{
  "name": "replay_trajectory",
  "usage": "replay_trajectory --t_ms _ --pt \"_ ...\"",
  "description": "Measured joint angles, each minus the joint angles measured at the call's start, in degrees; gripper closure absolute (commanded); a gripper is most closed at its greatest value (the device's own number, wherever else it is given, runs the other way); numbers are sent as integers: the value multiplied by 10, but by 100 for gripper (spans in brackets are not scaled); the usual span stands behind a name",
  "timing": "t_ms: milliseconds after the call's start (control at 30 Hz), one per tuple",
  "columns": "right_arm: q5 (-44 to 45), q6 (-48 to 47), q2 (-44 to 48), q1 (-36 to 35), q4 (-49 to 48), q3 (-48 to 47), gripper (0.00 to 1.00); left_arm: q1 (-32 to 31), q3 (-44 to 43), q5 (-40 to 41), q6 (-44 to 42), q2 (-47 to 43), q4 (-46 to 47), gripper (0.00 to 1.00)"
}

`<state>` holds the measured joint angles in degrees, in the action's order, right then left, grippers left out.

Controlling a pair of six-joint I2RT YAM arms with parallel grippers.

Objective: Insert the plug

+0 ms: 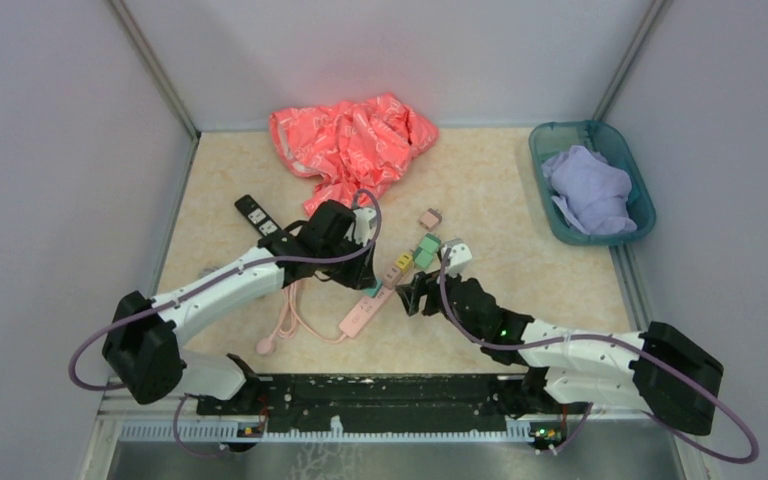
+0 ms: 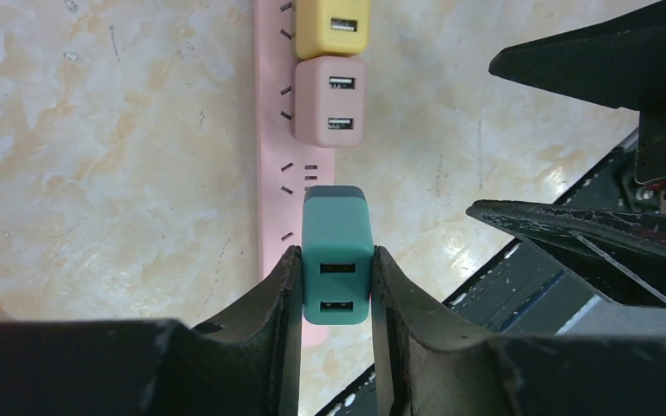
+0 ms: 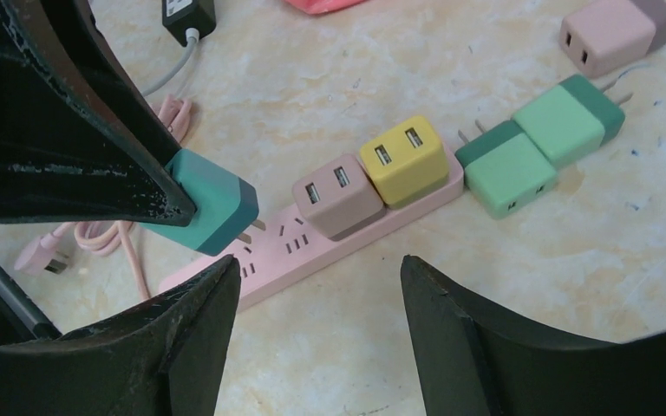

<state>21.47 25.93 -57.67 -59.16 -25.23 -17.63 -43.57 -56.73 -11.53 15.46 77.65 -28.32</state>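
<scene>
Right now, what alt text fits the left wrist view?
The left gripper clamps a teal charger over the pink power strip. Farther along the strip sit a mauve charger and a yellow charger; the right gripper stands open at right.

a lab test cell: plain grey partition walls [image 1: 50,150] around a marbled table [image 1: 500,200].

Bright, even overhead light; soft shadows, slightly blurred near jaws.
</scene>
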Motion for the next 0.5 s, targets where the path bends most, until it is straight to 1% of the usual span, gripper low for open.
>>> replay_trajectory --t_ms 233,500 --pt "-6 116 -54 0 -3 0 37 -21 -16 36 -17 36 -14 100" --pt "-4 215 -131 0 -21 1 50 -31 -23 53 -25 68 -14 100"
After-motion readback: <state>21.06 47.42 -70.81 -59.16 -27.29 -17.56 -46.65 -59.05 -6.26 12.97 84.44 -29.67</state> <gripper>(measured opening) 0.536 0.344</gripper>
